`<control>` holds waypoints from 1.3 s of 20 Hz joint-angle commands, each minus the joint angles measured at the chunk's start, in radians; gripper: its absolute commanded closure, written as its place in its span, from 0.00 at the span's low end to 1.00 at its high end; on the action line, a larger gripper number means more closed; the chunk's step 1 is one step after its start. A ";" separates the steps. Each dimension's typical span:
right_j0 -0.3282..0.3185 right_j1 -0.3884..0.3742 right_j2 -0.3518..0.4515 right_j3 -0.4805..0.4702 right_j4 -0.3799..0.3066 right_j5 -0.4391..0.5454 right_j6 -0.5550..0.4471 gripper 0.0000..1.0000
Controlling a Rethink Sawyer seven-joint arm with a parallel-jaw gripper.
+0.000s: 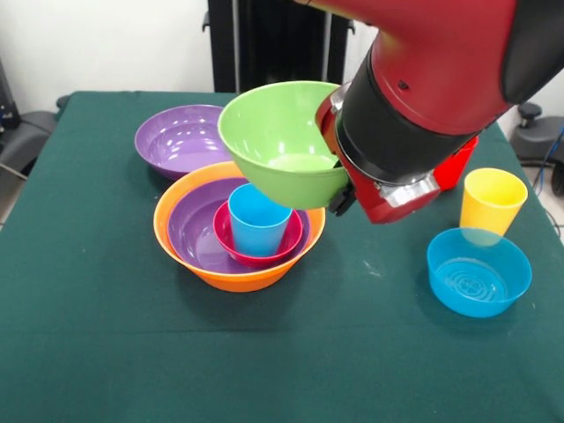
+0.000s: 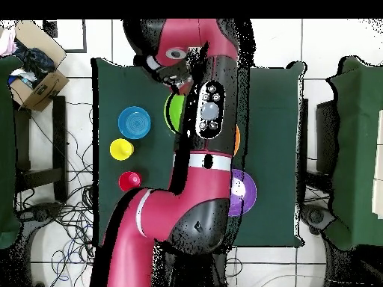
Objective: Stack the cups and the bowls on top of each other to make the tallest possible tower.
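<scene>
The tower stands at the table's middle: a large orange bowl holds a purple bowl, a small pink-red bowl and an upright blue cup. Just above and right of it hangs a lime green bowl, tilted, with my gripper shut on its right rim. From overhead the arm covers most of the tower; the green bowl and a sliver of the orange bowl show. A yellow cup stands at the right. The red cup is half hidden behind the arm.
A second large purple bowl sits alone at the back left. A small blue bowl lies in front of the yellow cup. Overhead, the blue bowl, yellow cup and red cup line up along one table side.
</scene>
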 commanded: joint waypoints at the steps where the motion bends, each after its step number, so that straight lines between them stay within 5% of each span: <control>1: -0.045 0.021 -0.150 0.001 0.105 -0.086 -0.203 1.00; 13: -0.082 0.032 -0.384 -0.002 0.298 -0.110 -0.243 1.00; 26: -0.106 0.043 -0.538 0.009 0.456 -0.100 -0.299 1.00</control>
